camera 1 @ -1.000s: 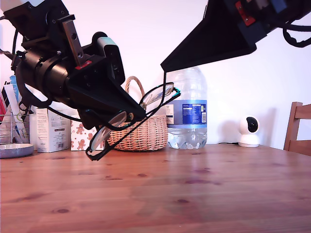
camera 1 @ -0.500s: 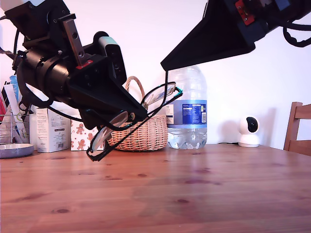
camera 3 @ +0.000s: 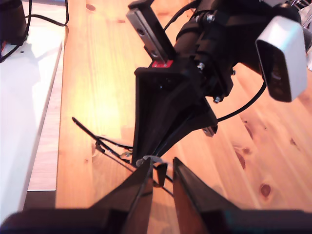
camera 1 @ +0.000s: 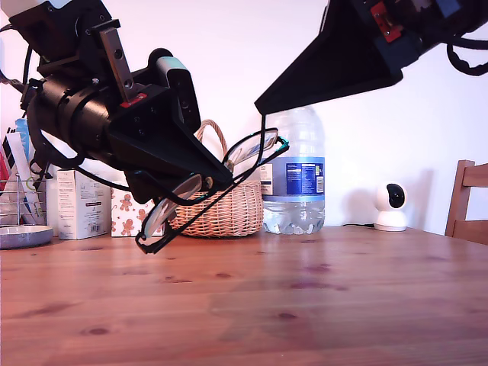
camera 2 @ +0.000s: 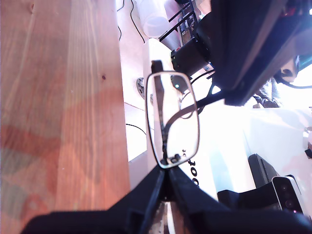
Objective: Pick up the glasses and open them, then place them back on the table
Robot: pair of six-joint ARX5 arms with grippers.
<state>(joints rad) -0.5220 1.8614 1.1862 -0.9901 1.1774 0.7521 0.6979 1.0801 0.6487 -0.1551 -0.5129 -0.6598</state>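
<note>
My first pincer [camera 2: 165,178], at the exterior view's left, is clamping the glasses [camera 1: 248,149] at the edge of one lens and holding them tilted in the air, above the tabletop [camera 1: 320,305] and in front of the basket [camera 1: 229,210]. My second pincer [camera 1: 261,109], reaching in from the exterior view's upper right, is closing its narrow tips on the end of one thin side arm, as far as the second wrist view shows. Over the last second it is drifting only slightly toward the exterior view's right, drawing the frame a little with it. Judgement: the unfolding is under way but barely advanced, and the glasses are not yet ready to set down.
</note>
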